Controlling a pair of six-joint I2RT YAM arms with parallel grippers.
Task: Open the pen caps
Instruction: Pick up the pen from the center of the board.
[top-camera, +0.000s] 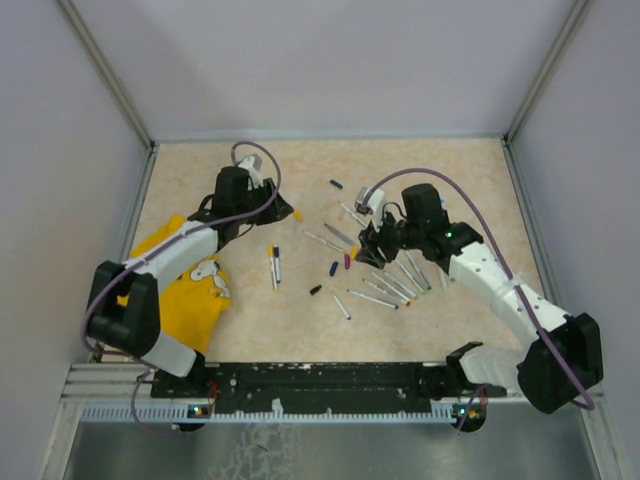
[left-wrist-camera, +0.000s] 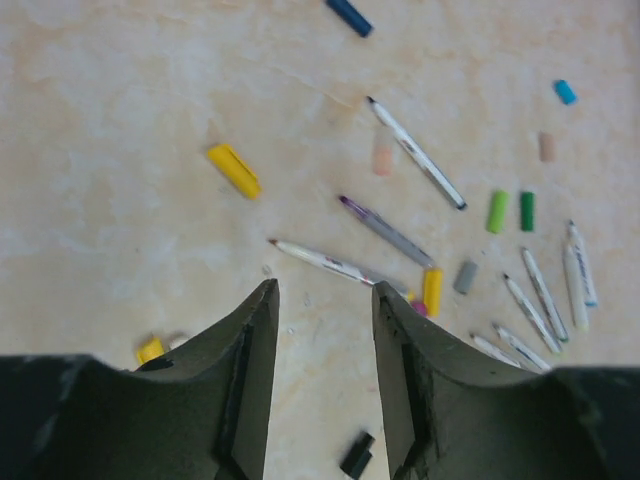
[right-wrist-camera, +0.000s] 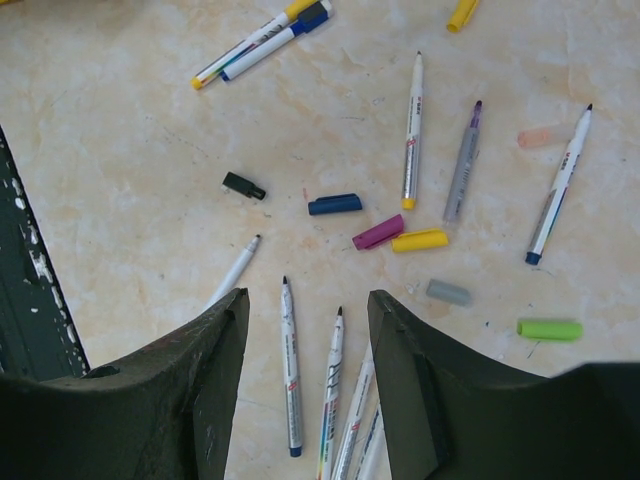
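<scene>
Starting at the near edge, what shows?

A yellow cloth (top-camera: 190, 300) lies on the table (top-camera: 450, 170) beside the left arm.

And the grippers?

Both hang above the table with jaws apart, holding nothing. The left gripper (left-wrist-camera: 324, 290) is left of the scatter. The right gripper (right-wrist-camera: 307, 298) is directly over it.

Where are the pens?

Bare-tipped pens (right-wrist-camera: 290, 380) fan out under the right gripper. Off toward the left arm, a pair (right-wrist-camera: 255, 42) lies side by side. Further on, more pens lie singly.

And the pen caps?

Loose pen caps (right-wrist-camera: 420, 240) in yellow, magenta, blue, grey, green and black lie scattered between the pens. Farthest off, one dark blue cap (top-camera: 336, 184) lies alone.
</scene>
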